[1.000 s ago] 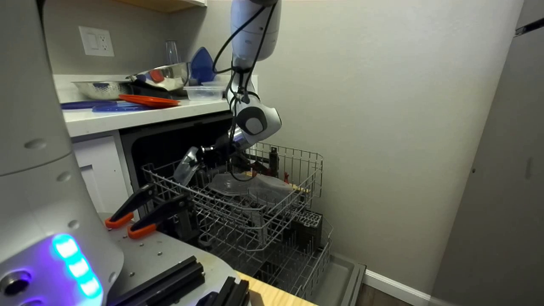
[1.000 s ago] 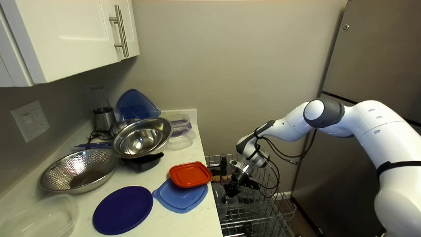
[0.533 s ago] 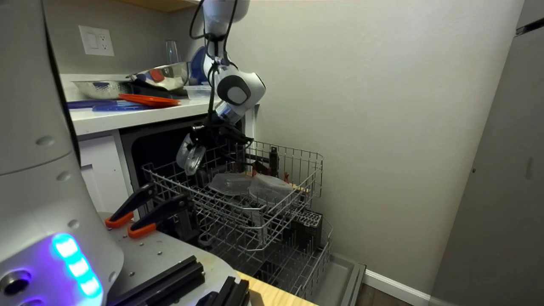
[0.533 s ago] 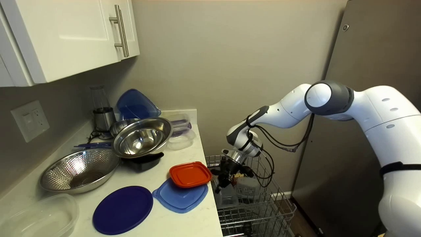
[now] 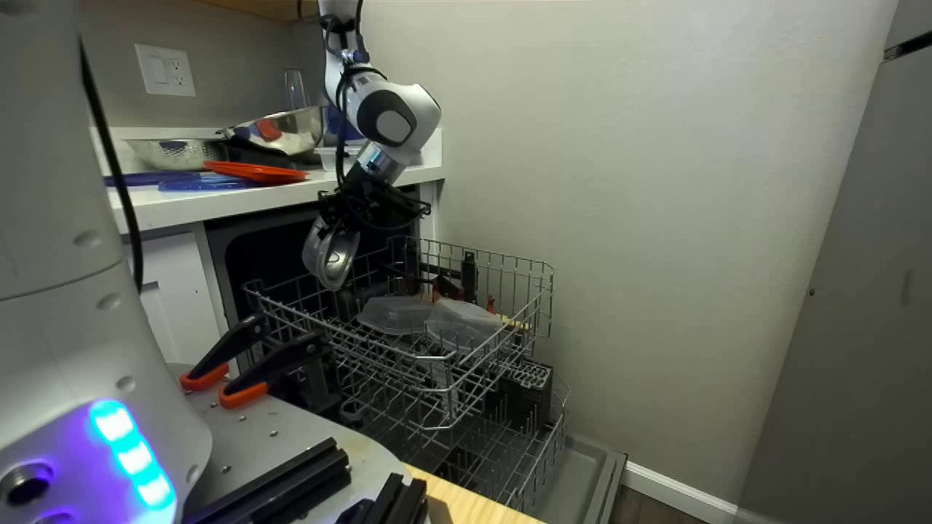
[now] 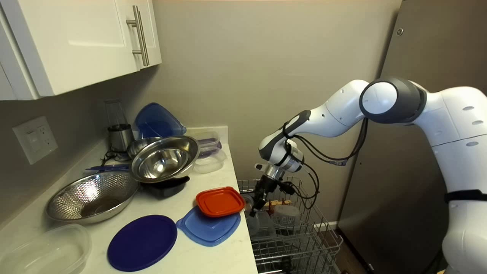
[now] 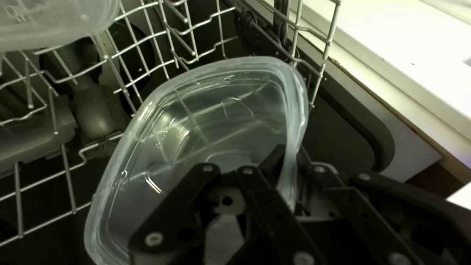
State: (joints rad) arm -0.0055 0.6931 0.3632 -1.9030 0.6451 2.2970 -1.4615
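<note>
In the wrist view, the tool (image 7: 291, 162) pinches the right-hand rim of a clear container (image 7: 213, 125), whose body spreads up and left from the grip, its long axis slanting from lower left to upper right, with a wire rack (image 7: 328, 42) behind. An exterior view shows what that close-up cannot: the container hangs tilted, left of centre, below the top of the table (image 5: 291, 195). In an exterior view the grip is hard to make out, but a red lid (image 6: 220, 201) lies mid-frame on a blue lid (image 6: 207, 233).
</note>
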